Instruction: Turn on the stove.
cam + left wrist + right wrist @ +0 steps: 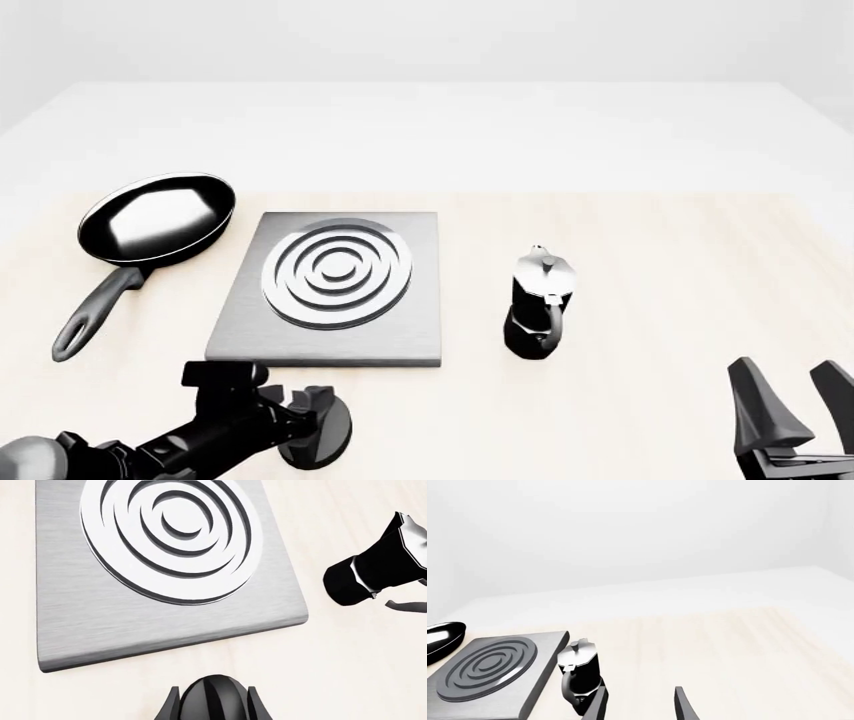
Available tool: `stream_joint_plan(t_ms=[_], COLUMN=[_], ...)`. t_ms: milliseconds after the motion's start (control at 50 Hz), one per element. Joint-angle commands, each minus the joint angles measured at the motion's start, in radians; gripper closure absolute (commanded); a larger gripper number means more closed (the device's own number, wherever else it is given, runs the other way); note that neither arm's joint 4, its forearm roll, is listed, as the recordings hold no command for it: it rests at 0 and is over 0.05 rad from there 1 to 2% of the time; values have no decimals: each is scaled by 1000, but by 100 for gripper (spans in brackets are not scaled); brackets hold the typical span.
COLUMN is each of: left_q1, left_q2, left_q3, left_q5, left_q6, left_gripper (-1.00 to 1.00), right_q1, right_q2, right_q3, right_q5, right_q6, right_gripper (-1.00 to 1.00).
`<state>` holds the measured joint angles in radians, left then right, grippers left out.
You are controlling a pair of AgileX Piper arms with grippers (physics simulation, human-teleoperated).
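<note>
The stove [400, 335] is a flat brushed-grey slab with silver burner rings [336, 272], left of the table's middle; it also fills much of the left wrist view [93, 625]. Its black ridged knob [318, 445] stands apart on the wood, in front of the slab's near edge. My left gripper [320, 425] reaches in low from the left. In the left wrist view the knob [213, 700] sits between the two fingers [172, 707], which are open. My right gripper [797, 405] hovers open at the near right corner, holding nothing.
A black frying pan [154, 220] lies left of the slab, handle toward me. A small black-and-silver moka pot [538, 305] stands just right of the slab and shows in the right wrist view [580, 672].
</note>
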<state>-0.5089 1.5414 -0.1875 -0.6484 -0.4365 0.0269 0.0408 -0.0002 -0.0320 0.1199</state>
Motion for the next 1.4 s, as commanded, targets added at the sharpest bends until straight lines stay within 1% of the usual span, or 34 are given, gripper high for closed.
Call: stream_joint_plan(t_ms=[20, 120, 180, 220, 240, 260, 280, 320, 440, 500, 620, 760, 900, 1180, 1240, 1300, 1340, 1360, 1400], left_q1=[-4, 0, 10, 27, 46, 58, 63, 84, 126, 148, 157, 208, 228, 229, 227, 232, 232, 225, 239], left_q2=[71, 97, 93, 73, 45, 25, 17, -7, -52, -71, -81, -121, -132, -146, -183, -251, -328, -389, -469], left_q3=[16, 15, 14, 12, 12, 12, 10, 11, 13, 18, 26, 32, 42, 45, 44, 55, 70, 84, 98], left_q5=[-49, -66, -61, -45, -26, -11, -1, 17, 51, 58, 56, 79, 76, 84, 110, 137, 164, 182, 220], left_q6=[-15, -23, -14, -3, 19, 27, 22, 38, 51, 69, 68, 99, 105, 105, 117, 148, 163, 154, 186], left_gripper=[-100, -100, -100, -100, -100, -100, -100, -100, -100, -100, -100, -100, -100, -100, -100, -100, -100, -100, -100], right_q1=[0, 1, 1, 1, 1, 1, 1, 2, 3, 3, 4, 4, 4, 5, 4, 4, 4, 4, 4], right_q2=[-9, 0, 1, 3, 3, 3, 2, 1, 12, 8, 4, 11, 17, 25, 26, 30, 26, 23, 16], right_q3=[0, 0, 0, 0, 0, 0, 0, 0, 0, 0, 0, 0, 0, 0, 0, 0, 0, 0, 0], right_q5=[8, -1, -2, -4, -3, -3, -2, 0, -10, -5, -2, -8, -13, -19, -19, -24, -20, -18, -12], right_q6=[1, 2, 1, 0, 0, -1, 0, 0, 0, 0, -1, -2, -3, -4, -5, -6, -6, -6, -7], right_gripper=[-100, -100, -100, -100, -100, -100, -100, -100, -100, -100, -100, -100, -100, -100, -100, -100, -100, -100, -100])
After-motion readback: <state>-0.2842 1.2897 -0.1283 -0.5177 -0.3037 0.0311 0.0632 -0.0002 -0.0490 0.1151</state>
